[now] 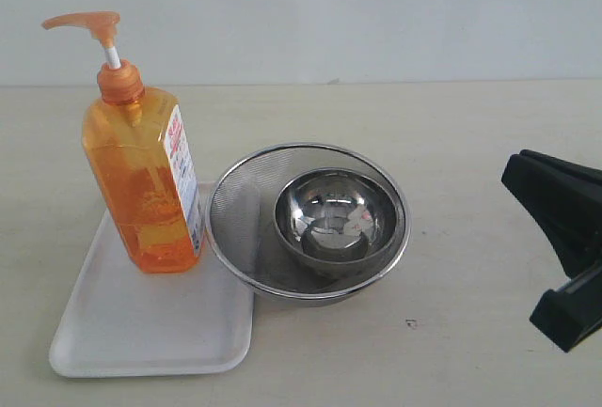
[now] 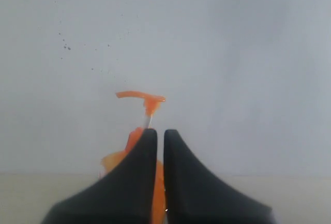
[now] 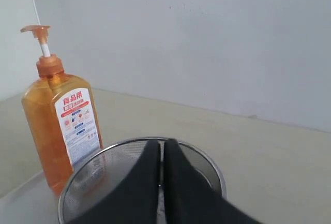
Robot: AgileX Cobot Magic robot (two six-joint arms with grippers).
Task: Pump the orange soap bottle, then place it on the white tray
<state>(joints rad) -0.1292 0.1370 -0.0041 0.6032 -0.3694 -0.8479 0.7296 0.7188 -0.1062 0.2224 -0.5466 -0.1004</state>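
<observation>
While neither gripper touches it, the orange soap bottle [image 1: 146,181] stands upright on the white tray [image 1: 141,336], at the tray end farther from the ext. camera, base inside the shallow rim. Pump head [image 1: 89,23] orange, spout pointing to the left of the ext. view; white stem [image 1: 113,57] shows between head and collar. Label [image 1: 183,177] sits on the bottle side that faces the bowls.

Mesh bowl [image 1: 235,219]: round, steel rim, just beside the bottle on its right in the ext. view; its rim meets or overlaps the tray's long edge, cannot tell which. Steel bowl [image 1: 334,210]: smaller, polished, sits inside the mesh bowl, off-centre toward the right. All rest on a pale beige table [image 1: 470,144] in front of a plain light wall [image 1: 376,12].

Left gripper [image 2: 160,132]: jaws together w/ only a thin slit between the black fingers, nothing clamped; bottle seen beyond them, pump head above the tips. Not visible in the ext. view.

Right gripper [image 3: 161,142]: jaws together, nothing clamped; mesh bowl rim seen beyond the fingers, bottle off to one side. In the ext. view its black body shows at the right edge, well apart from the bowls.
</observation>
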